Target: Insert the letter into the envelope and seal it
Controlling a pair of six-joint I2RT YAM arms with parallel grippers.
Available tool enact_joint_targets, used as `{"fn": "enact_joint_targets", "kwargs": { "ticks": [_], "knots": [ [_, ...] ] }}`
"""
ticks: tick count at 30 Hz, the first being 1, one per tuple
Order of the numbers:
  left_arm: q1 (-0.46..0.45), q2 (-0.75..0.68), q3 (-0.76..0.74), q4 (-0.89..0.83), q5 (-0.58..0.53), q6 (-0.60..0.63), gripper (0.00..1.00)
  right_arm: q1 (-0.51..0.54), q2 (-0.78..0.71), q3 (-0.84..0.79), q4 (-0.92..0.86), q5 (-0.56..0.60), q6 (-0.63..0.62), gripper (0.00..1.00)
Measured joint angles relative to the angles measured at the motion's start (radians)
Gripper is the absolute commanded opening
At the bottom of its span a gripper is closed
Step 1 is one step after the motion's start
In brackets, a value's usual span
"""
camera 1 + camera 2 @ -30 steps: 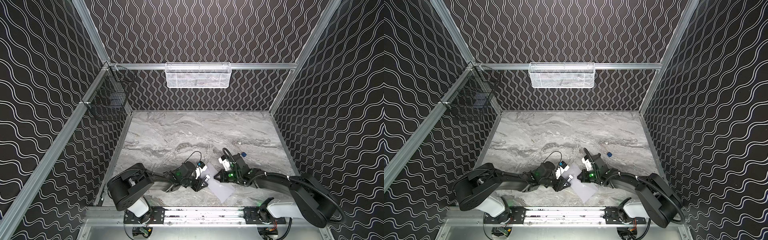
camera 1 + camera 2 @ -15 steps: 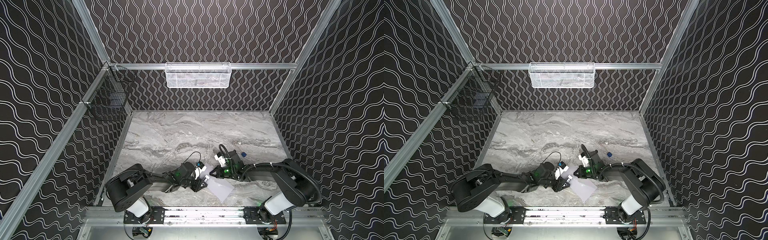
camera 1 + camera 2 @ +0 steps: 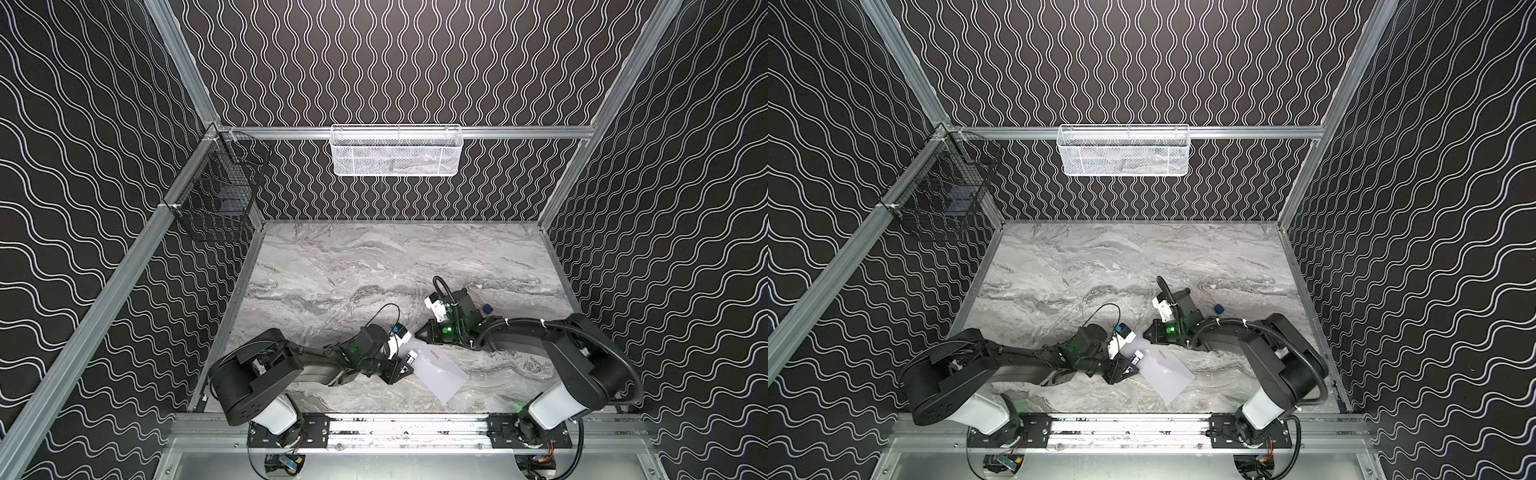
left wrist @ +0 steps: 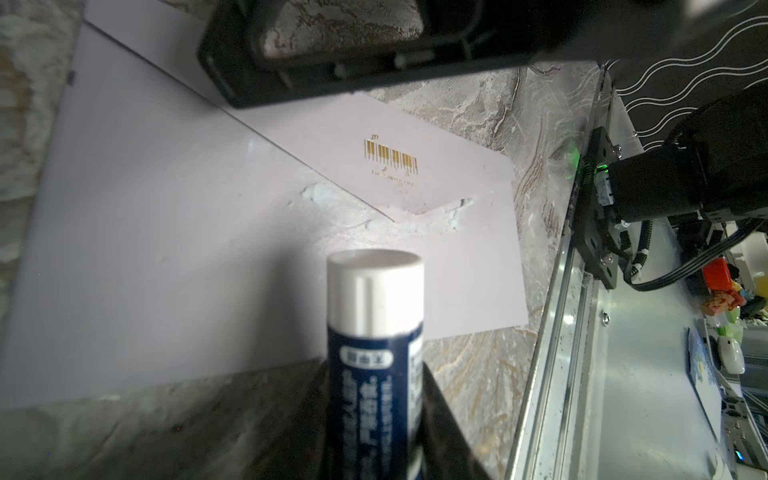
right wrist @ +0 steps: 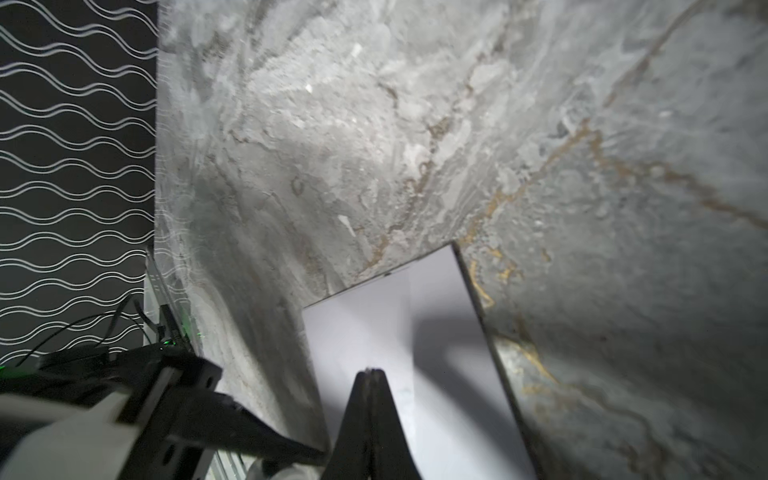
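Note:
The pale lavender envelope lies flat near the table's front edge, its triangular flap folded down over the body, with a gold printed mark and glue smears by the flap's tip. My left gripper is shut on a blue glue stick with a white end, at the envelope's left edge. My right gripper is shut and empty, its tip over the envelope's far end. The letter is hidden.
A small blue object lies on the marble table behind the right arm. A white mesh basket hangs on the back wall and a black wire basket on the left wall. A metal rail runs along the front.
My right gripper has slid left and a little farther back along the envelope, and that arm's elbow has swung up. The left gripper and glue stick have not moved.

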Motion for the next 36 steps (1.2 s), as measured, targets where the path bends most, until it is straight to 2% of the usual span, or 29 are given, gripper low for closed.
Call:
{"fn": "enact_joint_targets", "kwargs": {
  "ticks": [4,7,12,19,22,28,36],
  "knots": [
    [0.001,-0.005,-0.003,-0.003,-0.002,0.0,0.0,-0.01,0.049,-0.002,0.015,-0.023,-0.003,0.02],
    [0.002,-0.003,-0.005,0.002,0.0,0.0,0.0,-0.013,0.014,-0.002,-0.01,-0.022,-0.003,0.02],
    [0.002,0.008,-0.005,0.018,0.002,0.0,0.0,-0.013,-0.179,-0.032,-0.051,-0.026,-0.003,0.02],
    [0.002,0.014,-0.005,0.029,0.005,0.0,0.0,-0.013,-0.469,-0.263,-0.221,0.011,0.044,0.03],
    [0.002,0.022,-0.01,0.051,0.008,0.0,0.0,-0.013,-0.542,-0.319,-0.272,0.024,0.071,0.03],
    [0.003,0.035,-0.011,0.076,0.016,0.0,0.0,-0.013,-0.513,-0.333,-0.287,0.036,0.084,0.02],
    [0.003,0.04,-0.01,0.083,0.02,0.0,0.0,-0.013,-0.473,-0.36,-0.212,0.017,0.127,0.02]
  ]
}}
